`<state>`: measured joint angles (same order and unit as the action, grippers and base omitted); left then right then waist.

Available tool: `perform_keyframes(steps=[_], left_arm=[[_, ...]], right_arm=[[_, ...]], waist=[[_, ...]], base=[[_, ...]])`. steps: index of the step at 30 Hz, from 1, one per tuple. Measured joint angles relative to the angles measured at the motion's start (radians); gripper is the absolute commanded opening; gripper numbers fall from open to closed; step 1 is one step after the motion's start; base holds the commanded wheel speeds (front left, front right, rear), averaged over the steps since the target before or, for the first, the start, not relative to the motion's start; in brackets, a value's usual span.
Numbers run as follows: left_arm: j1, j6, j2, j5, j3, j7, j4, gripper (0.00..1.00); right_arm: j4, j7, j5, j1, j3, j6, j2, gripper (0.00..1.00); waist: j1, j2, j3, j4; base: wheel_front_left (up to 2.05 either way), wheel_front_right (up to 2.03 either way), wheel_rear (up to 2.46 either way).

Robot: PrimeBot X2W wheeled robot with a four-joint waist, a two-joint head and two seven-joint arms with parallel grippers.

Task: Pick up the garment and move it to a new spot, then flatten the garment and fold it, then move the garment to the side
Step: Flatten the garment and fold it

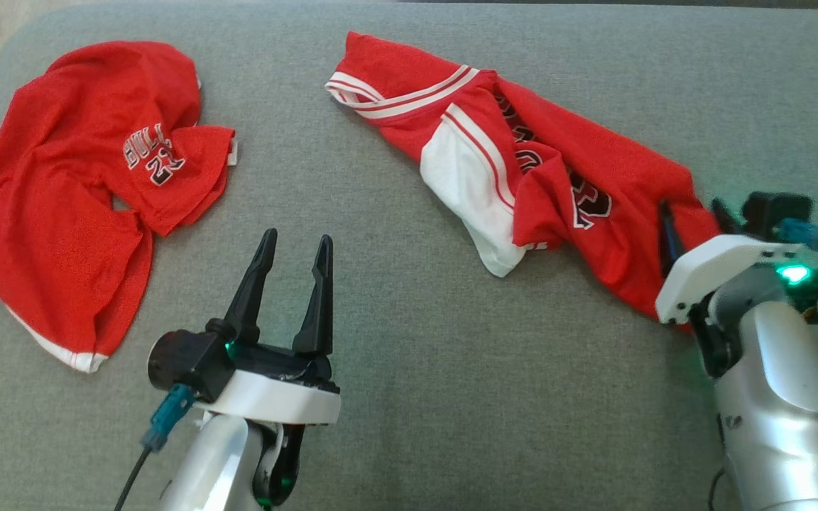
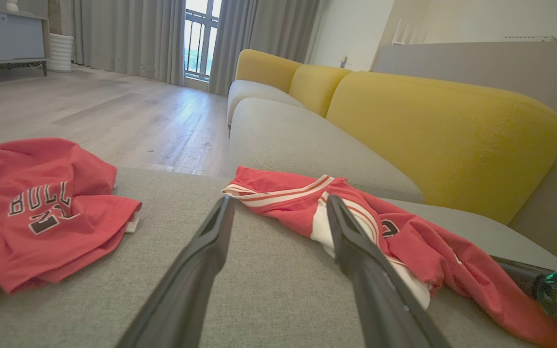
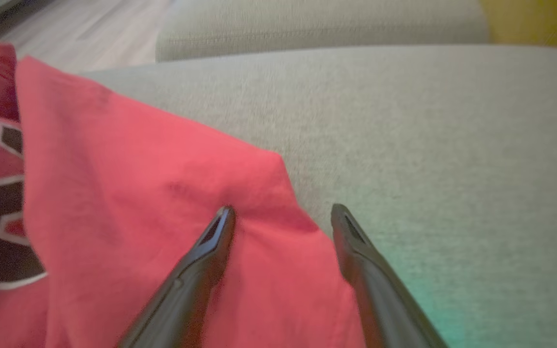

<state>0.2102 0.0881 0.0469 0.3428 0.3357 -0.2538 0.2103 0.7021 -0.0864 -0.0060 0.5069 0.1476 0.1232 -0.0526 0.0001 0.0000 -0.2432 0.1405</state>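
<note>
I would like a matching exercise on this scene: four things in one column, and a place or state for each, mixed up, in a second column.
1. left pincer
2. right pincer
3. red printed shirt
4. white-striped jersey

a. crumpled on the left of the grey cushion
b. open, one finger over red cloth, one over grey
c. stretched out on the cushion's right
d. open over bare cushion

Pairs: 1-d, 2-b, 3-a, 4-c.

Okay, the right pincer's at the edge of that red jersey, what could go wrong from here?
The right pincer is open over only the corner of the jersey, so it may pinch a thin edge that slips. The jersey lies bunched in overlapping folds, so it might lift twisted. Dragged leftward, it could land on the other red garment.
</note>
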Motion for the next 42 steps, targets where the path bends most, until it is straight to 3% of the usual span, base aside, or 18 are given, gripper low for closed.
perform_keyframes(steps=[3,4,5,14,23,35,42], left_arm=[[0.000,0.000,0.000,0.001,0.001,0.000,0.001,1.00],[0.000,0.000,0.000,0.001,0.002,0.000,0.001,1.00],[0.000,0.000,0.000,0.001,0.002,0.000,0.001,1.00],[0.000,-0.008,0.000,0.001,0.007,0.000,0.004,1.00],[0.009,-0.009,0.000,0.020,0.022,0.000,0.003,1.00],[0.008,-0.018,0.000,0.025,0.002,0.000,-0.011,1.00],[-0.003,-0.017,0.000,0.015,-0.025,0.000,-0.021,1.00]], right_arm=[[0.053,-0.015,0.005,0.017,-0.020,0.000,-0.001,1.00],[0.064,-0.016,0.010,0.024,-0.029,0.000,-0.004,0.18],[0.071,-0.016,0.017,0.031,-0.039,0.000,-0.007,0.00],[0.053,0.077,-0.075,0.101,-0.015,0.000,-0.026,0.00],[0.023,0.082,-0.135,0.227,0.027,0.000,-0.110,0.00],[-0.064,0.261,-0.056,0.201,-0.022,0.000,-0.068,0.00],[-0.231,0.317,0.033,0.022,-0.084,0.000,-0.023,0.00]], waist=[[0.0000,0.0000,-0.002,0.007],[-0.0001,0.0000,-0.001,0.009],[-0.0001,0.0000,-0.001,0.009],[-0.0001,0.0000,0.013,0.000],[-0.0001,0.0000,0.014,0.032],[-0.0001,0.0000,0.031,0.038],[-0.0002,0.0000,0.071,-0.001]], base=[[0.00,0.00,0.00],[0.00,0.00,0.00],[0.00,0.00,0.00],[0.00,0.00,0.00],[0.00,0.00,0.00],[0.00,0.00,0.00],[0.00,0.00,0.00]])
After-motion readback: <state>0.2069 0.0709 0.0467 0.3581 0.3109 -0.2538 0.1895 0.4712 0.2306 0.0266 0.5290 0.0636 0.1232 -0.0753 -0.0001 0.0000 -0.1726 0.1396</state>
